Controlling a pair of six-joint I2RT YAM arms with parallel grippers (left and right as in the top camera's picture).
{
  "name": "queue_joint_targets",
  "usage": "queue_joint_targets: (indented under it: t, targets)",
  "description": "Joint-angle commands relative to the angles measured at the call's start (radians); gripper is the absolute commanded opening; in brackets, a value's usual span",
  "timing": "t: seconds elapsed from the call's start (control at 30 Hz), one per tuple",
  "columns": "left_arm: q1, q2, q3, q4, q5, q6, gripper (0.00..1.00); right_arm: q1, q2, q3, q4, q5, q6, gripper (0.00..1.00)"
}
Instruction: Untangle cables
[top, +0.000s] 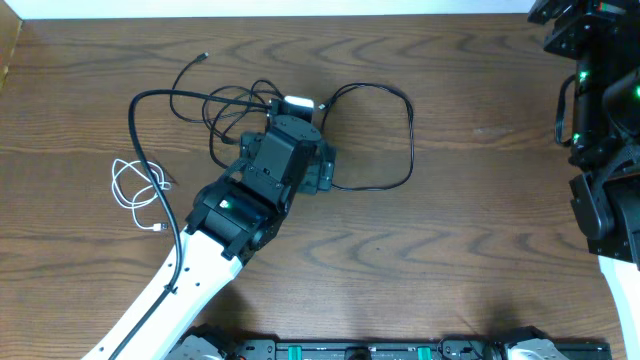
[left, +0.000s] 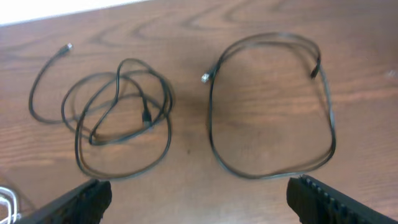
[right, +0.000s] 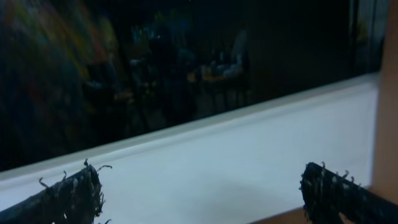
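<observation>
**A:** How many cables?

**B:** Three, all on the worktop (top: 480, 250): one white, two black.

**A:** Start close in.

**B:** The left jaws are spread wide high over the black cables, grasping nothing. The white cable (top: 135, 195) lies nearest the base, left of the left arm (top: 230, 215). It sits in small loose loops, apart from the black pair.

**A:** And the black ones?

**B:** Below the jaws. One is a coil (left: 146, 117), several turns crossing one another, with one end trailing out left to a small plug (left: 67, 47). To its right is the loop (left: 210, 124), a single open ring with a silvery tip (left: 205, 78) on its left side. Bare wood parts coil and loop, so they do not touch.

**A:** The other side?

**B:** The right arm (top: 600, 120) stands at the worktop's far right edge. The right jaws are also spread and empty, facing a pale ledge with darkness beyond.
</observation>
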Motion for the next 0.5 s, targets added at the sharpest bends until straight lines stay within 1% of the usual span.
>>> queue_joint_targets:
  t: [0.0,0.1,0.13,0.27,0.47]
  targets:
    - [0.002,0.003,0.003,-0.041,-0.021,0.006,0.94,-0.005,-0.007,0.006,-0.032,0.004,-0.225,0.99]
    - [0.002,0.006,0.003,-0.072,-0.021,0.006,0.94,-0.005,-0.019,0.006,-0.146,0.004,-0.383,0.99]
    - [0.002,0.006,0.003,-0.076,-0.021,0.006,0.94,-0.005,-0.029,0.002,-0.177,0.003,-0.409,0.99]
    - [0.002,0.006,0.003,-0.079,-0.021,0.006,0.94,-0.006,-0.16,-0.082,-0.265,-0.013,-0.414,0.99]
    - [0.002,0.006,0.003,-0.079,-0.021,0.006,0.94,-0.064,-0.426,-0.293,-0.267,-0.148,-0.411,0.99]
